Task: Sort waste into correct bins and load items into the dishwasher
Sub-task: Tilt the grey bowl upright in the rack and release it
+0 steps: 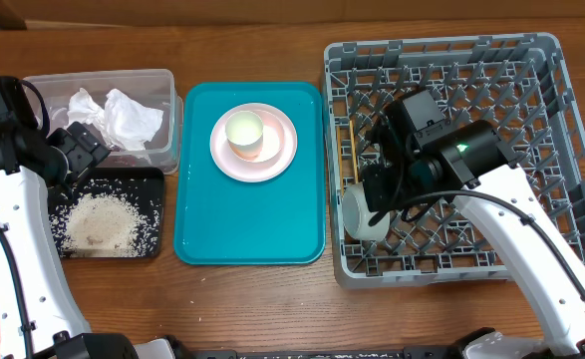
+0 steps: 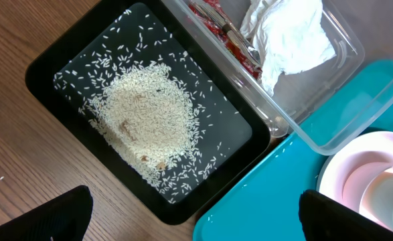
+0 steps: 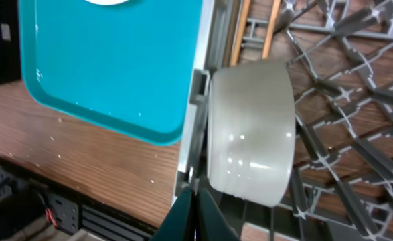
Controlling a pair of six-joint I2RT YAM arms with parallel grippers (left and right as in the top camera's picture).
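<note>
Wooden tabletop [image 1: 272, 299] carries four containers side by side. The clear tub [image 1: 152, 78] holds the crumpled napkins [image 1: 123, 115] and the red wrapper [image 2: 226, 37]. The black tray [image 2: 41, 75], directly in front of the tub, holds the rice [image 2: 146, 120]. The left gripper [image 2: 193, 217] hangs above this tray with its jaws spread wide and nothing between them. The teal tray [image 1: 202, 219] bears the pink plate [image 1: 284, 152], with the white cup [image 1: 244, 130] on it. The grey rack [image 1: 441, 48] contains the chopsticks [image 3: 241, 33] along its left wall and the grey-green bowl [image 3: 250, 127] standing on edge in the near-left corner. The right gripper [image 3: 197, 213] is clenched on nothing, its tips just beside the bowl.
</note>
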